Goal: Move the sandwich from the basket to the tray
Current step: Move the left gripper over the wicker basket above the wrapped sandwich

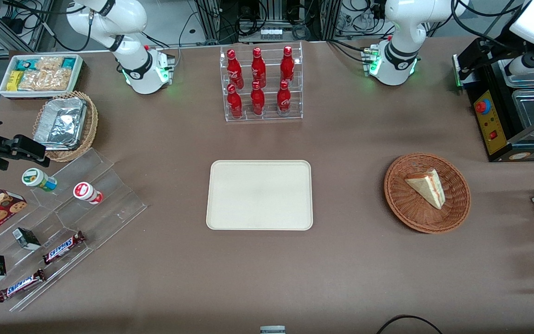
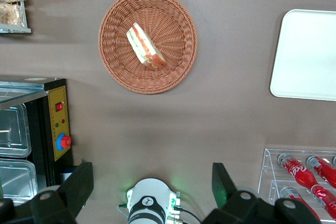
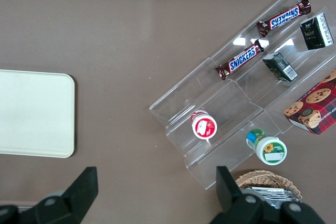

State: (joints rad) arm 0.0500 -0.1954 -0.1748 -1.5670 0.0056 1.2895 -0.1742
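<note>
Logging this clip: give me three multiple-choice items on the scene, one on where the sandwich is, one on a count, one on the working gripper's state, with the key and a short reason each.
1. Where does the sandwich lie?
A. On the tray
B. In the basket
C. On the bare table

2. How many red bottles stand in the clear rack?
A. Four
B. Six
C. Eight

3. What is the state of the gripper?
A. Open, holding nothing, high above the table
B. Shut on the sandwich
C. Resting on the tray

Key: 1 B, the wedge sits inside the basket, while the tray is bare. 2 B, two rows of three. 3 A, the left wrist view shows the fingers spread wide with the basket well below.
</note>
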